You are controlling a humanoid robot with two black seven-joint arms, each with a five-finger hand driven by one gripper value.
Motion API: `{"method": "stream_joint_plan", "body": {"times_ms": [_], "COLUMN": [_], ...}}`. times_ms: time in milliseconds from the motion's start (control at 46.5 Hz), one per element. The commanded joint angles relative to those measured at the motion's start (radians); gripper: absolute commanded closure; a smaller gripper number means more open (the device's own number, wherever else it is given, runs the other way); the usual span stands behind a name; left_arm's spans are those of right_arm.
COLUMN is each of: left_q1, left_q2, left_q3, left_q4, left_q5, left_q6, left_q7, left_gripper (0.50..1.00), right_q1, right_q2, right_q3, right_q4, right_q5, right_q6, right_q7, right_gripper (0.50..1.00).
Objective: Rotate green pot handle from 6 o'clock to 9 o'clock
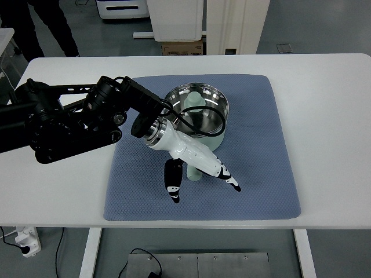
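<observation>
Reaching over the green pot's handle, still pointing to 6 o'clock.

The left hand [197,165] is hovering with fingers spread, gripping nothing, over the pale handle [193,172], whose long axis is running toward the near edge from the green pot [197,113]. The pot is sitting mid-way on the blue mat [261,145] on the white table [330,116]; grey floor and a person's legs are showing beyond.

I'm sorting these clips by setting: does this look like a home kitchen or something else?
Most likely a lab or test room, not a kitchen: the green pot sits on a blue mat on a plain white table, with a bare grey floor, a power strip and a cardboard box nearby.
</observation>
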Motion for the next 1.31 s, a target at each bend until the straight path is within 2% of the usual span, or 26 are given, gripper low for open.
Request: {"method": "stream_joint_plan", "body": {"times_ms": [0,1289], "left_q1": [0.000,-0.195], "left_q2": [0.002,0.174], "left_q3": [0.000,0.254], "left_q4": [-0.002,-0.061], "left_q5": [0.000,0.000], "left_q6": [0.000,0.000], "left_q7": [0.000,0.002], "left_gripper": [0.500,0.500], "right_q1": [0.000,0.000], "right_q2": [0.000,0.000], "right_q3": [0.000,0.000], "right_q4": [-0.001,-0.001], "right_q5": [-0.001,-0.001], "right_q6": [-0.001,-0.001], "right_q7": [0.000,0.000], "right_gripper": [0.500,0.500]}}
